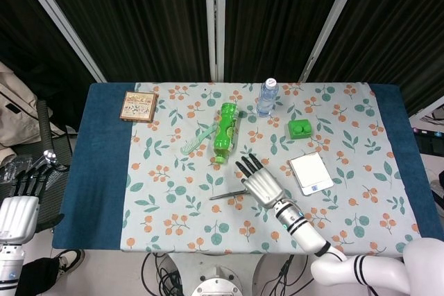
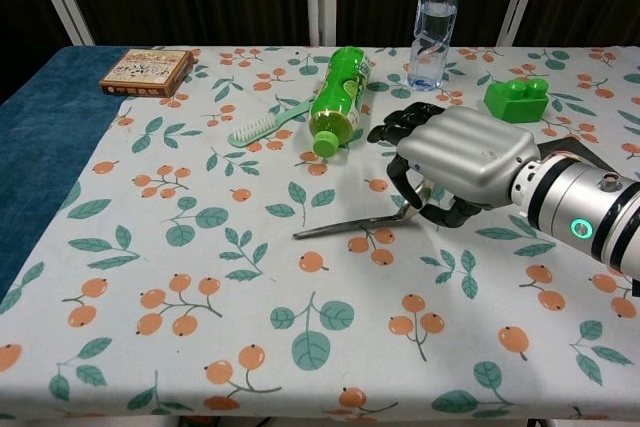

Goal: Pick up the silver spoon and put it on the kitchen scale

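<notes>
The silver spoon [image 2: 345,226] lies on the floral tablecloth with its handle pointing left. In the head view the spoon [image 1: 227,194] shows only its handle. My right hand [image 2: 455,159] covers the bowl end, fingers curled down and thumb underneath, gripping it; the bowl end looks slightly raised while the handle tip touches the cloth. The white kitchen scale [image 1: 311,172] sits just to the right of my right hand [image 1: 261,184]; the chest view hides it behind the forearm. My left hand [image 1: 21,207] hangs off the table at the lower left, fingers apart and holding nothing.
A green bottle [image 2: 338,97] lies on its side behind the spoon, with a green brush [image 2: 268,123] to its left. A water bottle [image 2: 433,25] and a green block [image 2: 520,99] stand further back. A patterned box [image 2: 146,71] sits at the far left.
</notes>
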`<action>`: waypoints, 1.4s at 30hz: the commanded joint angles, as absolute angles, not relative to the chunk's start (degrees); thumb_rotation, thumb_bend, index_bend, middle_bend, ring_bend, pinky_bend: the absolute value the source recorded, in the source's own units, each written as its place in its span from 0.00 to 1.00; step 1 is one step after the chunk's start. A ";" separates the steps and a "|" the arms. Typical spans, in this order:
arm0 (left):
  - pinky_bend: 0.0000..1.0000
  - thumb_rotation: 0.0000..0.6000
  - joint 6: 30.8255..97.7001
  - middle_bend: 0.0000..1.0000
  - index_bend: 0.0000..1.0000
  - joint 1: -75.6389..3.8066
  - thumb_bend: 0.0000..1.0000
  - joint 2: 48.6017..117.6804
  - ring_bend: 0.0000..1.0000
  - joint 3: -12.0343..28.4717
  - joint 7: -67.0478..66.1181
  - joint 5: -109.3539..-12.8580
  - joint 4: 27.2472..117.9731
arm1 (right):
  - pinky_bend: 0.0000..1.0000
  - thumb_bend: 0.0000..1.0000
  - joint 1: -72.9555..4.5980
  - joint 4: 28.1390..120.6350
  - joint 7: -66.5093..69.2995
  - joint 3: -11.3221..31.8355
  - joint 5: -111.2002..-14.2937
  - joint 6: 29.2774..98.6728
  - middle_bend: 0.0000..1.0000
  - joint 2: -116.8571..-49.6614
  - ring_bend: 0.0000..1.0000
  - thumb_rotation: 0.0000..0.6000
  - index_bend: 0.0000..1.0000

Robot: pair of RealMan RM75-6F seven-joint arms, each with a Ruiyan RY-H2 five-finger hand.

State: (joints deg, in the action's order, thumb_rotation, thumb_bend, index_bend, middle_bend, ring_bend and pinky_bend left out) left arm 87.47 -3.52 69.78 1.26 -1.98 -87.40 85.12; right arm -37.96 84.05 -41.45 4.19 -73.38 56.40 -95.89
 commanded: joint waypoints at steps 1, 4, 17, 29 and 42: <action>0.00 1.00 87.51 0.03 0.03 -3.46 0.03 69.80 0.00 1.24 -1.93 -87.36 85.06 | 0.00 0.33 -37.64 84.05 -40.24 3.79 -74.88 57.61 0.10 -95.27 0.00 1.00 0.77; 0.00 1.00 87.57 0.03 0.03 -3.38 0.03 69.77 0.00 1.22 -1.85 -87.37 85.04 | 0.00 0.33 -36.83 84.82 -38.17 3.39 -77.78 60.34 0.11 -93.63 0.00 1.00 0.79; 0.00 1.00 87.39 0.03 0.03 -3.57 0.03 69.86 0.00 1.08 -2.65 -87.91 85.42 | 0.00 0.33 -29.72 81.41 -22.80 1.17 -86.14 72.54 0.13 -82.77 0.00 1.00 0.82; 0.00 1.00 86.74 0.03 0.03 -4.08 0.03 69.79 0.00 1.11 -3.95 -88.09 86.27 | 0.00 0.33 -25.70 67.25 -9.76 1.68 -84.22 73.41 0.12 -83.54 0.00 1.00 0.83; 0.00 1.00 85.95 0.03 0.03 -4.54 0.03 69.79 0.00 1.17 -4.93 -87.80 86.90 | 0.00 0.33 -26.35 55.94 -1.08 0.79 -86.27 69.60 0.12 -86.89 0.00 1.00 0.85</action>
